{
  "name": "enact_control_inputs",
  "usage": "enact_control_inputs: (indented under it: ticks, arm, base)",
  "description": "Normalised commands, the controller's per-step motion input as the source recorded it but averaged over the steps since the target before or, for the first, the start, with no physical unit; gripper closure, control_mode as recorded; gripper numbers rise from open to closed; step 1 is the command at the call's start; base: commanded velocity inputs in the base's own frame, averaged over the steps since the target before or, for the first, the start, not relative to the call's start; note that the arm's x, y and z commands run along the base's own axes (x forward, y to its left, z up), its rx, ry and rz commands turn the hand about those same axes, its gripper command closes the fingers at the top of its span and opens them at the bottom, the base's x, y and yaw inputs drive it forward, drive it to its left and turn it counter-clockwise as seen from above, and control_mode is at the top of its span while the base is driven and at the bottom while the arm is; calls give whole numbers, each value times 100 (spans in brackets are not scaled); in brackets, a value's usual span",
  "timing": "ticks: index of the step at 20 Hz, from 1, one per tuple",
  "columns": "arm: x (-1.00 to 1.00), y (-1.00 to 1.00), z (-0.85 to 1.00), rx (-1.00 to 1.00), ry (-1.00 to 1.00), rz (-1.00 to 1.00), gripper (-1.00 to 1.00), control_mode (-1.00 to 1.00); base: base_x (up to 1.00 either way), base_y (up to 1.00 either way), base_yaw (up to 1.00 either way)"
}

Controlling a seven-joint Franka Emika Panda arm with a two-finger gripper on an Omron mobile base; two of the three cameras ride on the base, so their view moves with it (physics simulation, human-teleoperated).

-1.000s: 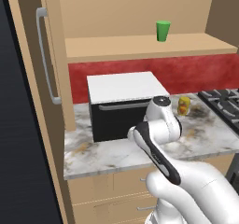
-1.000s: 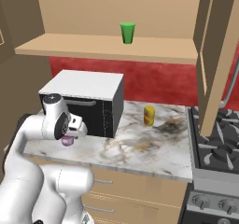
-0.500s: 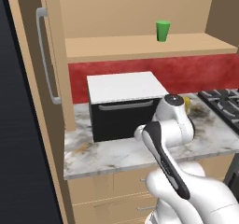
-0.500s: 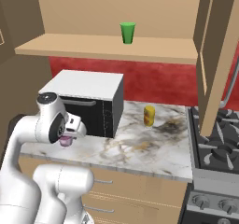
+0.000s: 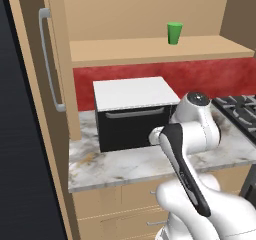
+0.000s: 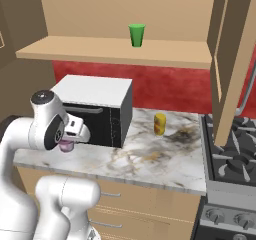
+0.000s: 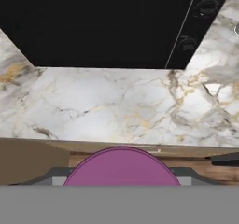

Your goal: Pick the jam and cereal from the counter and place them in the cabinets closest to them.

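Hand view: pincer clamping jam above desk; shelving pending, cereal remaining.

The jam is purple-magenta, a rounded patch at the bottom of the hand view, and shows as a small purple spot under the arm in the right base view. The bench is white-grey marble streaked with brown-gold veins, with a pale edge. Under it the drawers are tan wood. The microwave has a white top and a black front. Behind it the wall is deep red. The cup on the tan wooden shelf is bright green. A small yellow jar stands on the marble. The arm is white with dark joints. The stove is dark grey.
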Motion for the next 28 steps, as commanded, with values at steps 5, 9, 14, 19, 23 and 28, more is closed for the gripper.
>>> enact_control_inputs:
  ticks: [5, 9, 14, 19, 23, 28]
  arm:
    - [-17, 0, 54, 0, -1, 0, 100, -100]
    - [-15, 0, 52, 0, 0, 0, 100, -100]
    - [-10, 0, 52, 0, 0, 0, 100, -100]
    - [-6, 0, 52, 0, -1, 0, 100, -100]
    - [0, 0, 50, 0, -2, 0, 100, -100]
    - [0, 0, 47, 0, -4, 0, 100, -100]
  base:
    - [0, 0, 0]
    - [0, 0, 0]
    - [0, 0, 0]
    - [0, 0, 0]
    - [0, 0, 0]
    - [0, 0, 0]
